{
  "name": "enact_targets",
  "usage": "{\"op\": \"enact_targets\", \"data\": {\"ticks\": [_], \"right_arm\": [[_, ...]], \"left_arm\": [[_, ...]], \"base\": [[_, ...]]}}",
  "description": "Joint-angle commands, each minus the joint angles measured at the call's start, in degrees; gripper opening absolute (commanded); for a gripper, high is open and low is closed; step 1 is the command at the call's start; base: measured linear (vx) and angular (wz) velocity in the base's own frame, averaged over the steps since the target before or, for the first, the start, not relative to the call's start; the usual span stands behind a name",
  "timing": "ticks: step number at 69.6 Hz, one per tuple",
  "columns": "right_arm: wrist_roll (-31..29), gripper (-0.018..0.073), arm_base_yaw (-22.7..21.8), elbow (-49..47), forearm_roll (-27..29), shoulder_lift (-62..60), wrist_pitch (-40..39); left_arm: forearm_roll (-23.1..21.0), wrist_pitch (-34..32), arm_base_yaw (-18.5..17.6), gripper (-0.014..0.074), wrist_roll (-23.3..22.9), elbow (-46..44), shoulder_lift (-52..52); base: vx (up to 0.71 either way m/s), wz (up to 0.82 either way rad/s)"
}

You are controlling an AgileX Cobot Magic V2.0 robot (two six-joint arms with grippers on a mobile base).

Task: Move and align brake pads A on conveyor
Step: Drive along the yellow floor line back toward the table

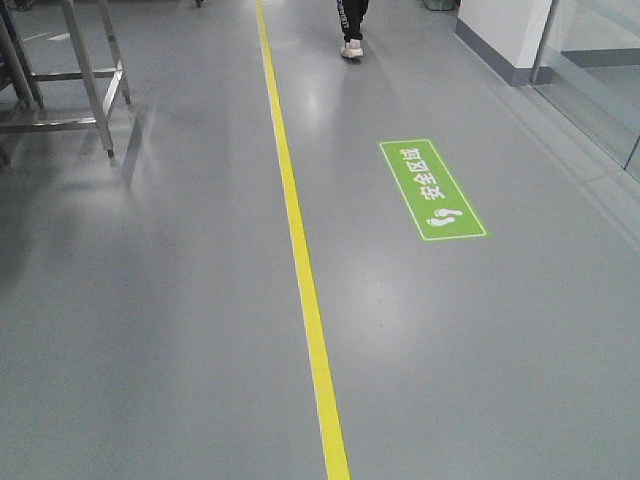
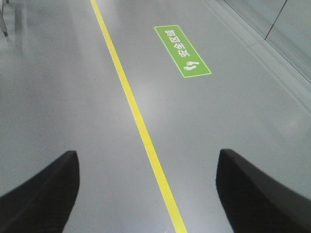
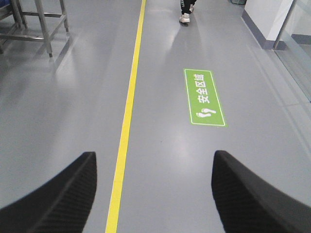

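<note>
- Where the front view begins at far left, the legs and lower rails of a steel frame [image 1: 70, 80] stand on the grey floor [image 1: 150, 320], which is glossy enough to carry their pale reflections.
- To the right of the frame, a yellow line [image 1: 300, 250] runs from the top of the view down to its bottom edge.
- Right of the line, at the top, a person's lower leg and white shoe [image 1: 351, 47] are on the floor.
- Further right, a green floor sign [image 1: 432, 190] with white characters and footprints lies flat, set at a slant to the line.
- At far right, a white wall with a grey skirting [image 1: 497, 35] meets a glass panel [image 1: 600, 90].
- The left gripper [image 2: 146, 194] is spread wide and holds nothing. One dark finger [image 2: 43, 194] fills the lower left corner of its wrist view, the other the lower right, and the yellow line passes between them.
- The right gripper [image 3: 153, 194] is likewise spread wide with nothing in it. Its ribbed black fingers [image 3: 58, 194] are well apart. The yellow line runs just beside the left-hand one, and the green sign lies ahead between the two.
- Where the brake pads A and the conveyor are cannot be told from any of the three views.
</note>
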Motion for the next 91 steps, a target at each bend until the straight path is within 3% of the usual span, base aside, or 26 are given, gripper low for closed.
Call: {"op": "enact_targets", "data": {"ticks": [1, 91], "right_arm": [[-0.6, 0.0477, -0.1, -1.2, 0.0, 0.1, -3.8], [-0.6, 0.0477, -0.1, -1.2, 0.0, 0.2, -3.8]], "left_arm": [[-0.9, -2.3, -0.4, 0.0544, 0.0, -1.1, 0.4], [-0.9, -1.9, -0.4, 0.0544, 0.0, -1.1, 0.5]], "base": [[0.5, -0.03], [0.54, 0.07]]}}
